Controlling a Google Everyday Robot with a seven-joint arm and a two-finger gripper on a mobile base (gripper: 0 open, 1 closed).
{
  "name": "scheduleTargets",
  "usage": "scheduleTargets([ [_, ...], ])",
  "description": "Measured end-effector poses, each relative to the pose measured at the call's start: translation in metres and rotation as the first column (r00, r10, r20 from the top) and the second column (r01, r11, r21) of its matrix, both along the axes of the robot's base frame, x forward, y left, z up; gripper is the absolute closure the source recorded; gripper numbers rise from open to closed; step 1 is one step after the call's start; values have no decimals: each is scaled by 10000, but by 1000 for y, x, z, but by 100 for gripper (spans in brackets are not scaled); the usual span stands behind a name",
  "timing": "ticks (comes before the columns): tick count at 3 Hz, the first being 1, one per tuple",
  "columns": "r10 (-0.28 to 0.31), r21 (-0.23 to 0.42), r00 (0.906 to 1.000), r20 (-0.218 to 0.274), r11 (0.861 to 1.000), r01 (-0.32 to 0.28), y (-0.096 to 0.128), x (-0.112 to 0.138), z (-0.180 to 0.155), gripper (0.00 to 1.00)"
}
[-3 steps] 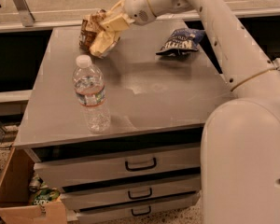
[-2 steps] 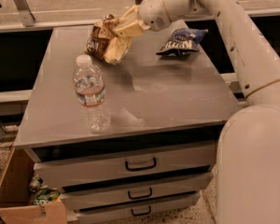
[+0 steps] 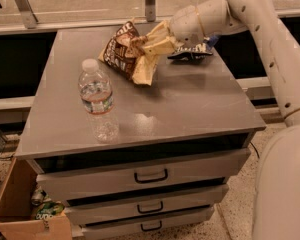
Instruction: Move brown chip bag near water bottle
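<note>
End effector (image 3: pixel 151 45): over the far middle of the bench (image 3: pixel 200 104), at the tip of the white arm (image 3: pixel 210 16) that reaches in from the right; pale tan fingers clamped on the brown chip bag.
Brown chip bag (image 3: pixel 119 51): crumpled and tilted in the grip, held over the far part of the bench; dark lettered face turned left, pale tan side sagging low toward the grey top (contact with the surface not readable).
Water bottle (image 3: pixel 96 101): upright on the front-left part of the bench, white cap on, label band round the upper half, lower half clear.
Bag to bottle: bag behind and to the right of the bottle, near but apart, with a strip of bare bench top between them.
Dark blue chip bag (image 3: pixel 190 54): lying flat at the far right of the bench, just behind the end effector's wrist and partly hidden by it; well apart from the bottle.
Drawers (image 3: pixel 150 176): three, stacked under the bench top, each with a dark handle; a dark gap above the top one.
Cardboard box (image 3: pixel 12 204): on the floor at the lower left, beside the drawers, open at the top; small green-labelled items inside, not identifiable.
Robot body (image 3: pixel 285 184): white housing filling the right edge, in front of the bench corner.
</note>
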State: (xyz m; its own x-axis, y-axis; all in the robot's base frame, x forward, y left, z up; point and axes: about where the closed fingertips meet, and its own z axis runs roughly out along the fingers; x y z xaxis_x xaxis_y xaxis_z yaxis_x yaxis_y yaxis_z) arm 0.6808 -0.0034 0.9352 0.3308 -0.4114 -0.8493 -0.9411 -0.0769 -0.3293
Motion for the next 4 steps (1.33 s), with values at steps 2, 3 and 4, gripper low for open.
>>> scheduleTargets([
  [2,604,384,9981,-84,9975,-600,-24,-45,0,100],
  [3,869,707,9960,-204,9938,-852,-15,-63,-1,100],
  [4,1009,929,9946,-246,9908,-983,-10,-76,0,100],
])
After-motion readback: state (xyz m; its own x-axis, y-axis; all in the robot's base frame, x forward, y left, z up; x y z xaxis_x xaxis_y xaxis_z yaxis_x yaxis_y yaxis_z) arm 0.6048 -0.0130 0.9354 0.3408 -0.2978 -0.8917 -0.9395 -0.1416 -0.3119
